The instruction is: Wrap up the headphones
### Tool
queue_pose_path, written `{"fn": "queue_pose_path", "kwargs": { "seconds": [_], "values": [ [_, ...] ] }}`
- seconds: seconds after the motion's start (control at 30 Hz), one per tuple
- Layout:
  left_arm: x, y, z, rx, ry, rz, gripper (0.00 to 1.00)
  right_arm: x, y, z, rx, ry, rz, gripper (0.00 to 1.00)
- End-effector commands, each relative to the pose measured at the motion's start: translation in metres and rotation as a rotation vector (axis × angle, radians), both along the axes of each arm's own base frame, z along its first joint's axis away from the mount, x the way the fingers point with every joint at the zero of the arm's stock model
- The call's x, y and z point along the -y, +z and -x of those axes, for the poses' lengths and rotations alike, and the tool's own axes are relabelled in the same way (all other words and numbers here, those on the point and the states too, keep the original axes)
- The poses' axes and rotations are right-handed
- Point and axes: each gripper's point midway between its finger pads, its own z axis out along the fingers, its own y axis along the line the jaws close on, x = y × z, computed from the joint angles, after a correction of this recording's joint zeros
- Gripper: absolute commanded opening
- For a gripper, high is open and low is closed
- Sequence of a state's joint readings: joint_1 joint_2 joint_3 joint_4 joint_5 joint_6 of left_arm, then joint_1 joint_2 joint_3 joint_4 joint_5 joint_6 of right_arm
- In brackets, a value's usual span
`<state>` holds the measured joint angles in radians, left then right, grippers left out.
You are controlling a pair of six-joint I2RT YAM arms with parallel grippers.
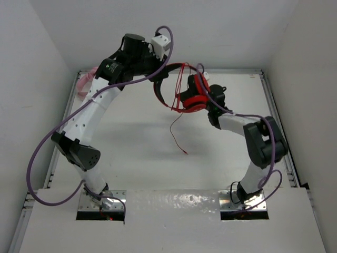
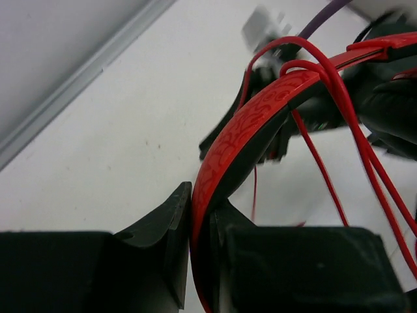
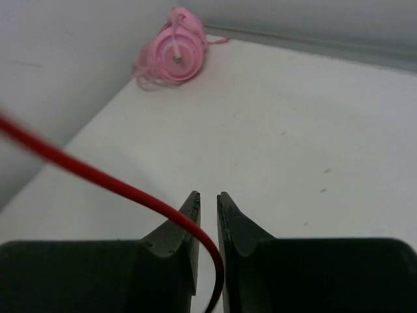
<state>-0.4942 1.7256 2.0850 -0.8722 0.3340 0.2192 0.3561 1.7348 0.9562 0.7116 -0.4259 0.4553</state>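
above the counter (image 1: 131, 153), at the far middle, the red headphones (image 1: 192, 97) hang in the air, well right of the pink headphones (image 3: 174, 55) in the far left corner. the left pincer (image 2: 202, 199) is clenched on the headband (image 2: 241, 137). the right pincer (image 3: 208, 199) stands a crack apart, the cord (image 3: 98, 176) running loose through the gap. with no bite there, the cord may slide out and the loops over the band slacken. the thin band could also swivel in the left grip.

White arms (image 1: 97, 103) with bulky black joints (image 1: 266, 142) trail looping purple cables (image 1: 39, 148); the right gripper (image 3: 208, 202) has black wedge fingers (image 3: 172, 241).
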Motion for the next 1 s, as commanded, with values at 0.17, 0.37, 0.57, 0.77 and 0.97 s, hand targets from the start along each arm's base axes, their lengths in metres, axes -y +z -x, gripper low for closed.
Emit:
{"fn": "queue_pose_path", "kwargs": {
  "seconds": [0.17, 0.37, 0.57, 0.77, 0.97],
  "values": [
    [0.023, 0.05, 0.01, -0.008, -0.039, 0.205, 0.0, -0.038, 0.017, 0.004, -0.075, 0.07, -0.355, 0.27],
    [0.017, 0.057, 0.002, 0.0, 0.012, 0.222, 0.0, -0.037, -0.029, 0.016, -0.15, 0.015, -0.24, 0.47],
    [0.013, 0.07, -0.004, -0.008, 0.063, 0.276, 0.0, -0.025, -0.086, 0.026, -0.257, -0.064, -0.161, 0.57],
    [0.011, 0.075, -0.008, 0.011, 0.07, 0.277, 0.0, -0.04, -0.109, 0.038, -0.299, -0.032, -0.092, 0.58],
    [0.002, 0.075, -0.017, -0.003, 0.123, 0.295, 0.0, -0.032, -0.14, 0.063, -0.33, -0.065, 0.041, 0.73]
  ]
}}
